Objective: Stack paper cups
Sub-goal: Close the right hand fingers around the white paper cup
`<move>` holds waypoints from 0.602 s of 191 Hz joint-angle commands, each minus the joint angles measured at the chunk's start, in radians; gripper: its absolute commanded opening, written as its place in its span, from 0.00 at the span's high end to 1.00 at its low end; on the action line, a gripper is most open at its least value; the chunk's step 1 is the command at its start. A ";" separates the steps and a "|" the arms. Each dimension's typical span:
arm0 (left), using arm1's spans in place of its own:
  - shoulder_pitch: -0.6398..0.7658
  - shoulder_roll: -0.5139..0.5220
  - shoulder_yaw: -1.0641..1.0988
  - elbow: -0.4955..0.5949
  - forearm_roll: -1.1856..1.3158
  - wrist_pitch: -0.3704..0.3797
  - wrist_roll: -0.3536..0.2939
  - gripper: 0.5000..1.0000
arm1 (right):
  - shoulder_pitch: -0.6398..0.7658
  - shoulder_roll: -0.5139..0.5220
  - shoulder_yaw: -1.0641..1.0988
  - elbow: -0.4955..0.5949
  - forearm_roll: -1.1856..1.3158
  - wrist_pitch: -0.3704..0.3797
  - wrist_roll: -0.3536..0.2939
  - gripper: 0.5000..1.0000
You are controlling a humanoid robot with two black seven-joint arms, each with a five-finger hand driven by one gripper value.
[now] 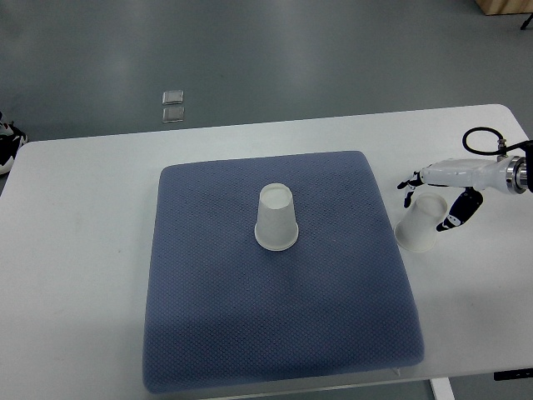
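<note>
Right robot hand (435, 193) reaches for an upside-down paper cup (419, 225) on the white table (83, 250), beside the blue mat (275, 317). Second cup (276, 218) stands inverted mid-mat; two cups total.

The two paper cups, one upside down on the mat (276, 218) and one upside down at the right (420, 223), look matt white. The blue-grey mat (275, 333) is dimpled cloth (finely textured). The white table (75, 275) is smooth; the right hand (441, 187) is glossy plastic.
</note>
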 commanded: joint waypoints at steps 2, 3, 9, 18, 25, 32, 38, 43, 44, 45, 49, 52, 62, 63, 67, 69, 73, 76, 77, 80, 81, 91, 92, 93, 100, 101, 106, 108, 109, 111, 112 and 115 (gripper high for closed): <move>0.000 0.000 0.000 0.000 0.000 0.000 0.000 0.00 | -0.019 0.004 0.000 -0.002 0.001 -0.033 -0.003 0.19; 0.000 0.000 0.000 0.000 0.000 0.000 0.000 0.00 | -0.022 0.004 0.001 -0.002 0.001 -0.036 -0.003 0.19; 0.000 0.000 0.000 0.000 0.000 0.000 0.000 0.00 | -0.028 0.004 0.000 -0.004 0.001 -0.045 -0.003 0.19; 0.000 0.000 0.000 0.000 0.000 0.000 0.000 0.00 | -0.037 0.005 0.000 -0.005 0.003 -0.057 -0.003 0.20; 0.000 0.000 0.000 0.000 0.000 0.000 0.000 0.00 | -0.043 0.008 0.000 -0.008 0.001 -0.063 -0.003 0.20; 0.000 0.000 0.000 0.000 0.000 0.000 0.000 0.00 | -0.050 0.015 0.000 -0.013 0.003 -0.071 -0.003 0.20; 0.000 0.000 0.000 0.000 0.000 0.000 0.000 0.00 | -0.053 0.019 0.000 -0.018 0.003 -0.076 -0.003 0.20; 0.000 0.000 0.000 0.000 0.000 0.000 0.000 0.00 | -0.056 0.024 0.000 -0.022 0.003 -0.079 -0.003 0.20; 0.000 0.000 0.000 0.000 0.000 0.000 0.000 0.00 | -0.056 0.024 0.000 -0.022 0.003 -0.079 -0.003 0.20; 0.000 0.000 0.000 0.000 0.000 0.000 0.000 0.00 | -0.057 0.025 0.000 -0.024 0.003 -0.080 -0.003 0.20; 0.000 0.000 0.000 0.000 0.000 0.000 0.000 0.00 | -0.060 0.028 0.000 -0.027 0.003 -0.085 -0.003 0.21; 0.000 0.000 0.000 0.000 0.000 0.000 0.000 0.00 | -0.063 0.030 0.000 -0.028 0.003 -0.086 -0.003 0.21; 0.000 0.000 0.000 0.000 0.000 0.000 0.000 0.00 | -0.073 0.033 0.000 -0.038 0.003 -0.096 -0.003 0.21; 0.000 0.000 0.000 0.000 0.000 0.000 0.000 0.00 | -0.074 0.033 0.000 -0.038 0.003 -0.099 -0.003 0.21; 0.000 0.000 0.000 0.000 0.000 0.000 0.000 0.00 | -0.076 0.033 0.000 -0.041 0.003 -0.102 -0.003 0.21; 0.000 0.000 0.000 0.000 0.000 0.000 0.000 0.00 | -0.076 0.033 0.000 -0.042 0.003 -0.102 -0.003 0.21; 0.000 0.000 0.000 0.000 0.000 0.000 0.000 0.00 | -0.076 0.033 0.000 -0.044 0.003 -0.102 -0.003 0.21; 0.000 0.000 0.000 0.000 0.000 0.000 0.000 0.00 | -0.077 0.033 0.000 -0.047 0.003 -0.103 -0.003 0.22; 0.000 0.000 0.000 0.000 0.000 0.000 0.000 0.00 | -0.077 0.033 0.000 -0.047 0.003 -0.103 -0.003 0.22; 0.000 0.000 0.000 0.000 0.000 0.000 0.000 0.00 | -0.077 0.035 0.000 -0.050 0.003 -0.103 -0.003 0.22; 0.000 0.000 0.000 0.000 0.000 0.000 0.000 0.00 | -0.077 0.035 0.000 -0.050 0.003 -0.103 -0.003 0.22; 0.000 0.000 0.000 0.000 0.000 0.000 0.000 0.00 | -0.077 0.038 0.000 -0.056 0.001 -0.103 -0.003 0.27; 0.000 0.000 0.000 0.000 0.000 0.000 0.000 0.00 | -0.077 0.038 0.000 -0.056 0.001 -0.103 -0.003 0.27; 0.000 0.000 0.000 0.000 0.000 0.000 0.000 0.00 | -0.077 0.039 0.000 -0.058 0.003 -0.103 -0.003 0.27; 0.000 0.000 0.000 0.000 0.000 0.000 0.000 0.00 | -0.077 0.045 0.000 -0.061 0.001 -0.103 -0.001 0.30; 0.000 0.000 0.000 0.000 0.000 0.000 0.000 0.00 | -0.077 0.048 0.000 -0.062 0.001 -0.103 -0.001 0.32; 0.000 0.000 0.000 0.000 0.000 0.000 0.000 0.00 | -0.079 0.050 0.000 -0.064 0.001 -0.105 -0.001 0.35; 0.000 0.000 0.000 0.000 0.000 0.000 0.000 0.00 | -0.080 0.050 0.000 -0.064 0.001 -0.105 -0.001 0.36; 0.000 0.000 0.000 0.000 0.000 0.000 0.000 0.00 | -0.080 0.050 0.000 -0.064 0.001 -0.105 -0.001 0.36; 0.000 0.000 0.000 0.000 0.000 0.000 0.000 0.00 | -0.080 0.050 0.000 -0.065 0.001 -0.105 -0.001 0.37; 0.000 0.000 0.000 0.000 0.000 0.000 0.000 0.00 | -0.080 0.050 0.000 -0.065 0.001 -0.105 -0.001 0.37; 0.000 0.000 0.000 0.000 0.000 0.000 0.000 0.00 | -0.082 0.050 0.000 -0.065 0.001 -0.105 -0.001 0.38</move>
